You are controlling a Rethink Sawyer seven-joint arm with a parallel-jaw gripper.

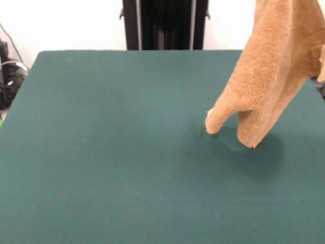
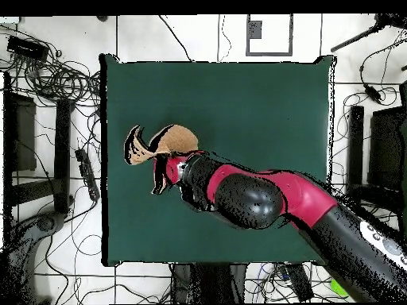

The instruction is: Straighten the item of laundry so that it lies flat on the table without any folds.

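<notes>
The towel point(image 1: 274, 71) hangs in the air. It droops down from above, all bunched up, and two floppy corners at the bottom dangle just over the table point(image 1: 111, 152). In the front view the top of the towel goes out of the picture, so the gripper does not show there.

In the overhead view the red and black arm point(image 2: 262, 194) reaches across the green table. The gripper point(image 2: 163, 173) is at its tip, and the towel sits right at it, sticking out on the far side from the arm. The towel is off the table, so the gripper seems to be holding it, but I cannot tell from these pictures if the fingers are pinched tight or not.

Here is what could go wrong. The towel hangs in a clump below the gripper. If the gripper just lets go now, the towel would likely drop in a heap with lots of folds. If the arm goes straight down, the low corners may tuck under and make a new fold. The towel also hangs close to one side edge of the table, so it could land partly over that edge.
</notes>
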